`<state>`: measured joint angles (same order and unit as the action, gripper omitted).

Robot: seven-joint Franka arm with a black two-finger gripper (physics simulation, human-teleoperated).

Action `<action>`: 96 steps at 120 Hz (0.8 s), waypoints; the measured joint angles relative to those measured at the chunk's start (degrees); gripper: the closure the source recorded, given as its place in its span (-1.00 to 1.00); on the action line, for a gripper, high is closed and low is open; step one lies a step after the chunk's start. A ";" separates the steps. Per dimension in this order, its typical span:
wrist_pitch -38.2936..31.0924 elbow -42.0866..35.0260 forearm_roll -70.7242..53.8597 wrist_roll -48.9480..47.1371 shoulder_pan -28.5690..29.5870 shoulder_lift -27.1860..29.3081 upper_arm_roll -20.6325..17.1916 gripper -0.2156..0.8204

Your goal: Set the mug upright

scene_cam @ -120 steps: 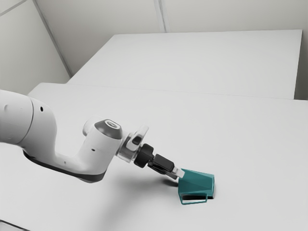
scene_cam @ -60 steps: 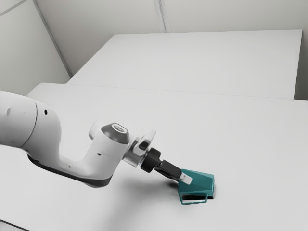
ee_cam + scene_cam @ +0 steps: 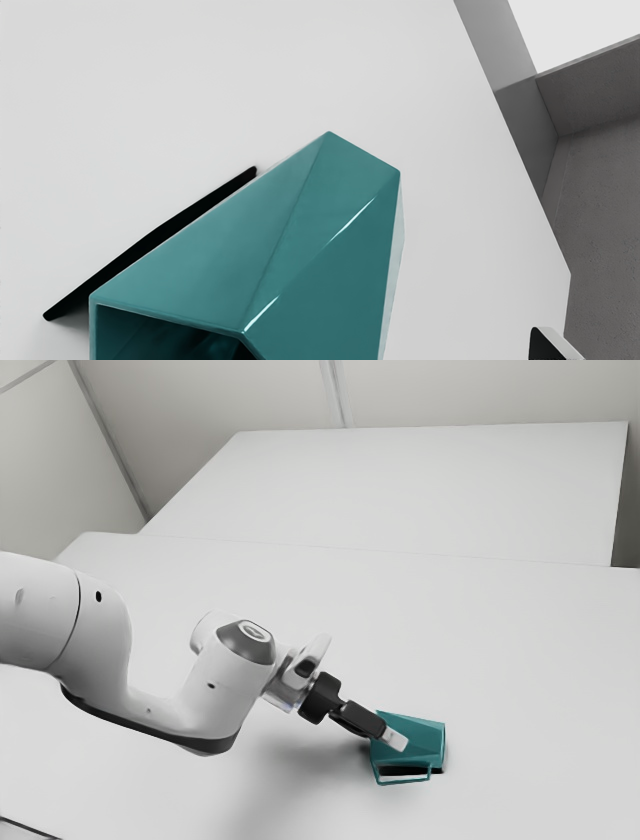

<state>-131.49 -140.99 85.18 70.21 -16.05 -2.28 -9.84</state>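
Note:
My gripper is angled down toward the exterior view's right, its pale tip overlapping the near side of the teal mug. The mug lies on its side, its mouth end toward the hand and its handle toward the exterior camera. In the wrist view, the faceted mug shows part of its dark mouth, with a black strip along one side. One fingertip of the open gripper stands apart from the mug there; the other is hidden or out of sight. Contact between gripper and mug cannot be told.
The mug rests on a white table. Behind it stands another pale surface with a wall beyond. A table edge runs past the mug in the wrist view, with a grey floor beyond.
The hand has moved toward the exterior view's right and slightly down, and has turned. Its tip has gone from the mug's mouth edge to overlapping its side. The mug has stayed put.

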 joint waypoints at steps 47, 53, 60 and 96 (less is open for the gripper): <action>-0.38 0.00 0.07 0.29 0.37 0.08 0.00 0.22; -0.41 0.00 0.07 0.31 0.32 0.08 0.00 0.30; -0.44 0.00 0.07 0.32 0.23 0.12 0.00 0.41; -1.11 0.06 0.01 0.36 -0.31 0.76 0.00 0.81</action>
<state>-132.61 -140.94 85.20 70.57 -16.36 -1.52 -9.85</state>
